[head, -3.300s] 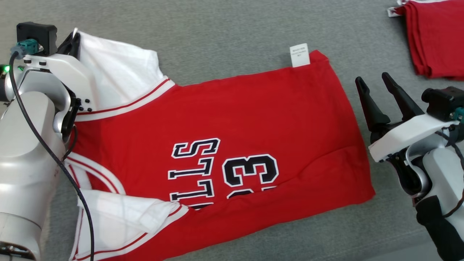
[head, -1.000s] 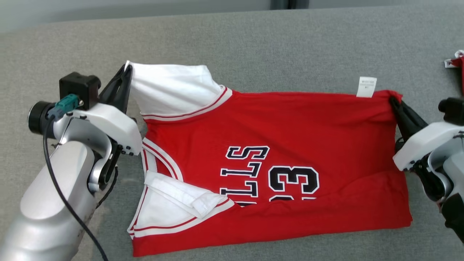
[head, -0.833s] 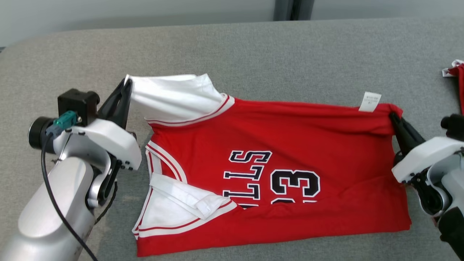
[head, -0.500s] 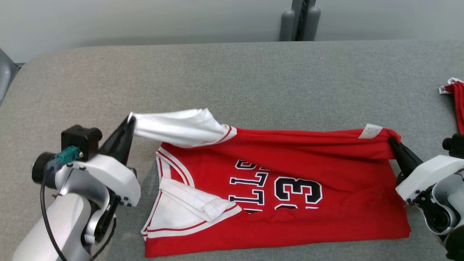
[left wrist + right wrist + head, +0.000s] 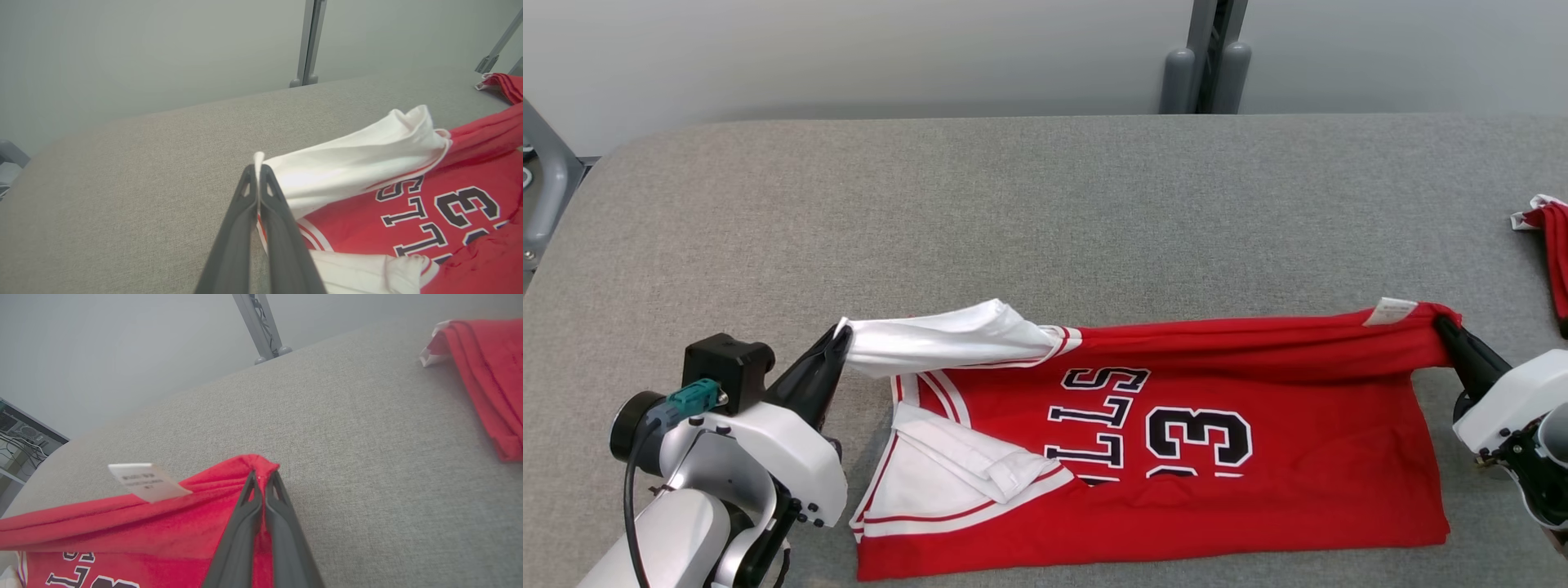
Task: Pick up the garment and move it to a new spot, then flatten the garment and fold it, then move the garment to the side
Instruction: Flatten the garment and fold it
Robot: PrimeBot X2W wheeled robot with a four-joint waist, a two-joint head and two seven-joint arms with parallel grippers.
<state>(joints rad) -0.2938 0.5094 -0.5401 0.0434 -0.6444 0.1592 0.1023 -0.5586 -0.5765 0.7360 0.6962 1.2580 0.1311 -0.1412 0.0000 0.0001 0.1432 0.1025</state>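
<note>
The garment (image 5: 1217,490), a red jersey with white sleeves and black-and-white lettering, lay on the grey counter (image 5: 1013,204), its near part flat on the surface and its far edge raised off it. The left tool (image 5: 840,333) was pressed together on the cuff of the white sleeve (image 5: 947,341) at the garment's left end, holding it stretched above the counter; in the left wrist view the two dark fingers met with a sliver of white cloth between their tips. The right tool (image 5: 1443,322) was pinching the red corner at the garment's right end, just beside a small white label (image 5: 1391,311) standing up from the hem. Between the two tools the raised edge ran as a taut, gathered band. The other sleeve (image 5: 931,490) lay folded over at the near left. A red stack (image 5: 1553,261) of folded cloth sat at the counter's right edge, well apart from the garment, and a grey post (image 5: 1209,57) stood behind the counter.
</note>
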